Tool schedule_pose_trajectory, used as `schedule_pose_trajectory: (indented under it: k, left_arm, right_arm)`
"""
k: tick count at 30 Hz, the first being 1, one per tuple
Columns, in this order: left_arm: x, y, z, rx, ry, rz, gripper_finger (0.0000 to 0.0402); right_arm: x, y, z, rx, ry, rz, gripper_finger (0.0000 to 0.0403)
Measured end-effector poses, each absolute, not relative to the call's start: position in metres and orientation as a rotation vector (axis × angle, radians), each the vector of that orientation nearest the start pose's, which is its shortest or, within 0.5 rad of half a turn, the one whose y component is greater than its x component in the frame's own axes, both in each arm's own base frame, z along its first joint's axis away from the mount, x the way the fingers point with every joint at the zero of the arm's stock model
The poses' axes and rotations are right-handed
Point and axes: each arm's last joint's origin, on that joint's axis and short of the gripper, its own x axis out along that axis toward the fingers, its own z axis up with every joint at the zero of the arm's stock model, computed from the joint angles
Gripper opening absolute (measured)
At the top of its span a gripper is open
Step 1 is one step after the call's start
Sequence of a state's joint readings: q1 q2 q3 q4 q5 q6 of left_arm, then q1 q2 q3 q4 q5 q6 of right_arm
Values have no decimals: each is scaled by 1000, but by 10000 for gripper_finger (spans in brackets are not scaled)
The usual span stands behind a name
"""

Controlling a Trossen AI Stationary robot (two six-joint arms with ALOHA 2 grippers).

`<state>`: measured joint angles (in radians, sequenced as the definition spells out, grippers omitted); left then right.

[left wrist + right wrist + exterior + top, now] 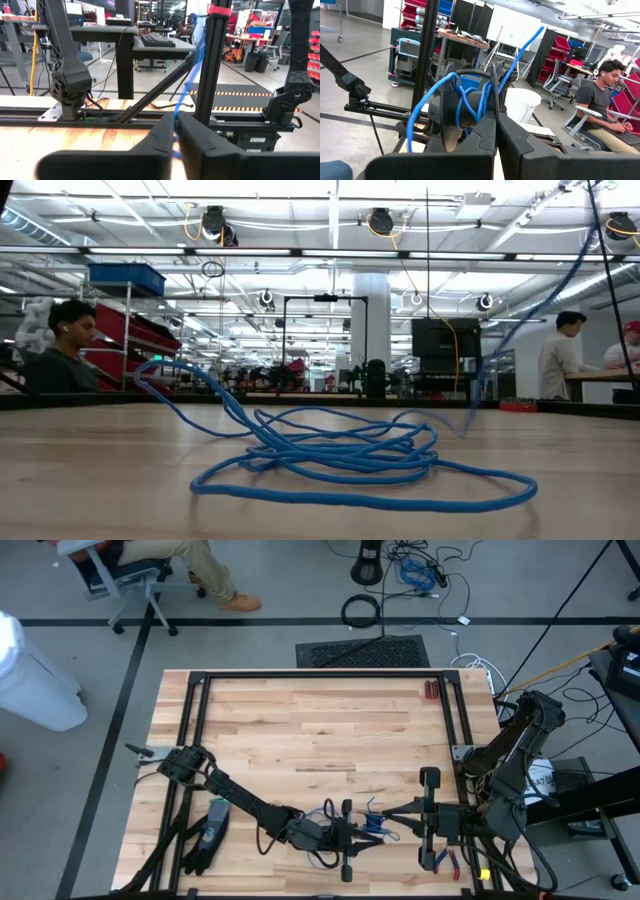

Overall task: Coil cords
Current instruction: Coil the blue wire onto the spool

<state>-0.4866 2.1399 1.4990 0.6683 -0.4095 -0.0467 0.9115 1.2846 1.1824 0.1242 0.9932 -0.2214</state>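
1. Near edge of table (300,730), centre: the blue cord (372,823) lies in a loose tangle under the left gripper. The low view shows the cord (340,455) as flat sloppy loops on the wood, with one strand rising up and away to that picture's right.
2. Left gripper (345,833) sits above the tangle. Its fingers (160,142) are pressed together on a strand of the cord (184,95), which runs up and out from between them.
3. Right gripper (405,811) is at the right side of the tangle, facing the left one. Its fingers (485,132) are pressed together, and loops of the cord (465,100) hang in front of them. Cannot tell whether a strand is actually caught between these fingers.
4. Key relation: the tangle lies under the left gripper and its span runs left to right along the near edge. The left gripper is closer and has the clear pinch.
5. Judgement: still messy, not yet a neat coil. The next move likely needs one end held fixed while the other wraps.
6. Off to the left near the edge: black glove (207,838). Right near corner: red-handled pliers (441,861).
7. Beyond the table: black cable ring (361,610) on the floor.
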Motion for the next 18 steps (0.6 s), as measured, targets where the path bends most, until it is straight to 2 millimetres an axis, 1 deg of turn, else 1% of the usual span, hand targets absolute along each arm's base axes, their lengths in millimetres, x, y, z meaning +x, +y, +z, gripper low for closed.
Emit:
schedule_pose_trajectory:
  k: [1, 8, 12, 18]
  left_arm:
    - [437, -218, 230, -58, -21, -78, 10]
    - [436, -218, 232, -40, -10, -77, 3]
    - [428, -213, 249, 1, 63, -55, 3]
    - [407, -202, 268, 46, 256, 33, 3]
  right_arm:
    - [190, 205, 393, -203, -4, -83, 0]
    - [190, 206, 393, -204, -4, -83, 0]
    - [189, 206, 393, -199, -4, -80, 0]
    - [188, 208, 393, -195, -5, -72, 0]
